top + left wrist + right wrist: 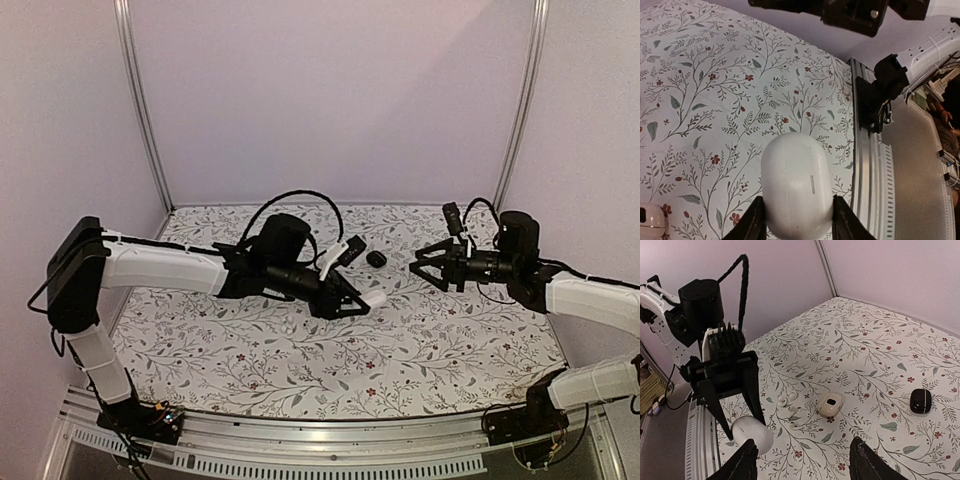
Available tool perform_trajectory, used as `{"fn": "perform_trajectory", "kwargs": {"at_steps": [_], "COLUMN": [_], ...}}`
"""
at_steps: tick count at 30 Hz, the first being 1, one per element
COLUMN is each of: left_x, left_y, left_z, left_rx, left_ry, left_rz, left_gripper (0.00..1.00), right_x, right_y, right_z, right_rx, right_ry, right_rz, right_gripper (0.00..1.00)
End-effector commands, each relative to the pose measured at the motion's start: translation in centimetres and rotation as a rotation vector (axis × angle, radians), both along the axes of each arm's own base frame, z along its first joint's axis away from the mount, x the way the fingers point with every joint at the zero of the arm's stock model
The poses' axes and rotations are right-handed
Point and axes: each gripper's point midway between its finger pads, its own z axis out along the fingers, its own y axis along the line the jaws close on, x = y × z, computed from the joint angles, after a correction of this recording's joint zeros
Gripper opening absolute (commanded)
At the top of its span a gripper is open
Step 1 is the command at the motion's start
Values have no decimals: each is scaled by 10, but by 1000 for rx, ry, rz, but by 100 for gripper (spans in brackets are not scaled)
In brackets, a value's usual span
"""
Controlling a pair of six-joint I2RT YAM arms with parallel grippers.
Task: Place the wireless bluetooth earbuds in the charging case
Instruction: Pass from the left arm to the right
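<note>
My left gripper (796, 220) is shut on a white pebble-shaped charging case (796, 185), lid closed, held above the table near its front rail. The right wrist view shows the same case (752, 434) in those black fingers. Several tiny white earbuds (792, 412) lie loose on the floral cloth just beyond it. My right gripper (802, 465) hangs open above the cloth with nothing between its fingers, facing the left gripper. In the top view the held case (373, 298) sits left of my right gripper (420, 265). No black earbuds show.
A cream case with a dark window (831, 404) lies right of the earbuds. A black case (920, 400) rests farther right, also seen as a black case (376, 259) between the two grippers. The metal front rail (867, 165) borders the cloth.
</note>
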Motion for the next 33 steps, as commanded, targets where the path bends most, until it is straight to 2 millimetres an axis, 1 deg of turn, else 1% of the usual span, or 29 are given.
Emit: {"fn": "perform_trajectory", "kwargs": {"at_steps": [1,4,8,10,12,13,16,19,24,27,31,33], "left_x": [-38,-57,-83,-94,-100,-103,-110,-116,-129,-134,-145,-148], "left_y": [21,34,47,52,57,58,63,65,65,63,58,56], "left_z": [43,66,92,100,107,110,116,117,118,122,120,123], "left_rx": [-90,-137,-193,-209,-221,-225,-238,-236,-229,-232,-221,-226], "left_ry": [106,152,216,249,275,281,306,354,420,428,440,434], "left_rz": [-157,-230,-333,-378,-408,-418,-444,-468,-533,-552,-587,-599], "left_gripper": [26,25,26,26,26,26,26,26,25,25,25,25], "right_x": [-46,-71,-102,-113,-127,-130,-151,-165,-173,-180,-190,-194], "right_y": [26,33,39,44,53,56,69,76,87,96,107,112], "right_z": [18,28,48,54,60,60,65,63,61,63,66,66], "right_rx": [14,40,96,104,109,98,79,60,17,-6,-17,-23], "right_ry": [-161,-226,-315,-355,-376,-375,-407,-434,-469,-490,-533,-544], "right_rz": [137,188,245,279,319,325,370,397,409,436,472,493], "right_gripper": [61,61,61,61,61,61,61,61,61,61,61,61]}}
